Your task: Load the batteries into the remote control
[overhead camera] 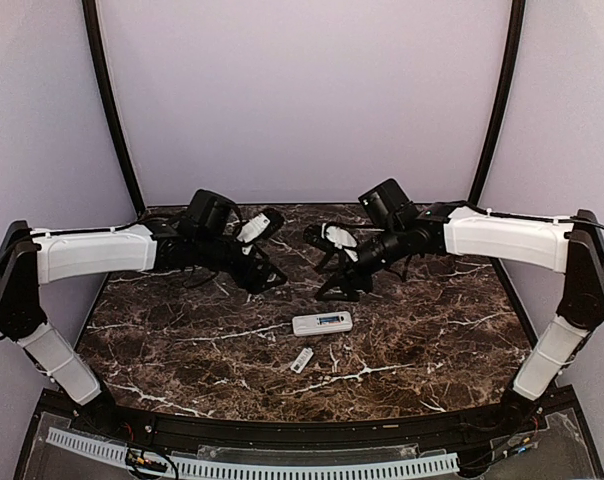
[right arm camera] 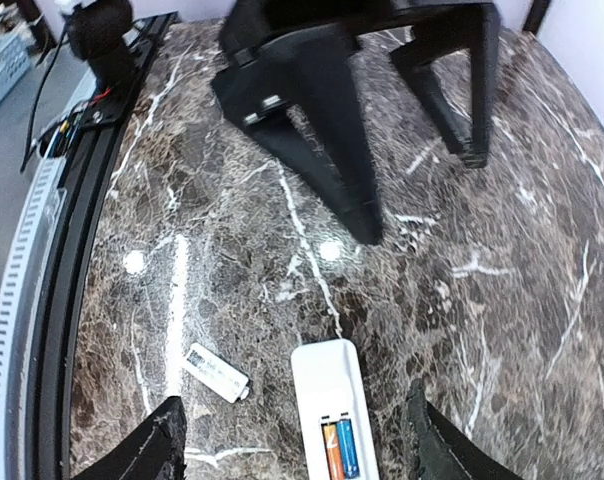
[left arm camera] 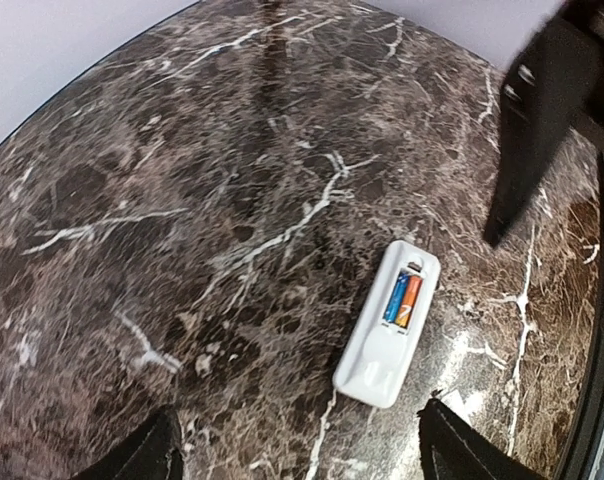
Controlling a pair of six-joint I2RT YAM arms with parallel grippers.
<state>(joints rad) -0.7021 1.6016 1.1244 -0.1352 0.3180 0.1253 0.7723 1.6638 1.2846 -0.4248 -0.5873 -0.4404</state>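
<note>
White remote control [overhead camera: 322,323] — well inside table [overhead camera: 462,330] edges.

Left pincer [overhead camera: 269,275] and right pincer [overhead camera: 343,291] hover agape.

No word, brand or number can be read anywhere. The two batteries [left arm camera: 410,298] in the open bay of the remote control [left arm camera: 382,350] show only blue and orange wrappers, and the faint marks just below them are too small to make out. The small flat white piece [right arm camera: 216,373], lying on the table [right arm camera: 482,300] just in front of the remote, near its left end, bears a few dark marks, likewise too blurred to read.
</note>
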